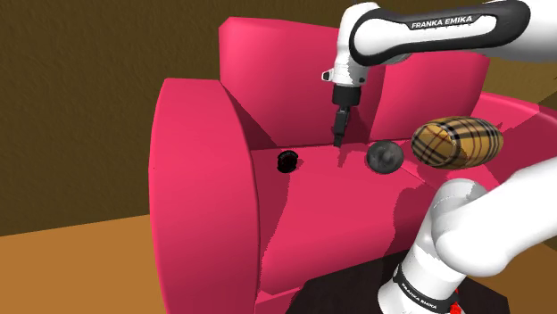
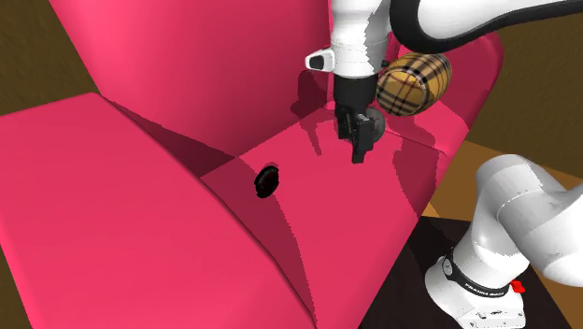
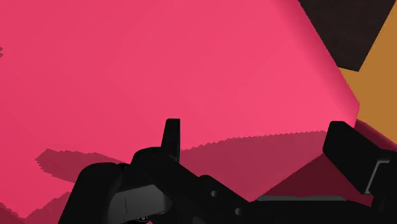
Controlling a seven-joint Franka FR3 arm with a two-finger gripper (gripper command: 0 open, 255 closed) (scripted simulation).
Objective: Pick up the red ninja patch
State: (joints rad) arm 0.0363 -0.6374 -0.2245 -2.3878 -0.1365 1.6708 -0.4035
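The ninja patch (image 1: 287, 161) (image 2: 267, 180) is a small round thing, mostly black with a thin streak of red. It lies on the seat of a pink-red armchair (image 1: 205, 161), near the middle of the shoulder view. The black gripper (image 1: 339, 136) (image 2: 359, 150) hangs over the seat to its right, not touching it, fingers spread and empty.

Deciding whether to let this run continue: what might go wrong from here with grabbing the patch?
1. The open gripper hangs above the seat, off to the side of the small dark patch, with a dark grey ball close by. It might close on the wrong thing.
2. The patch lies right on the seat, so a finger may snag there.
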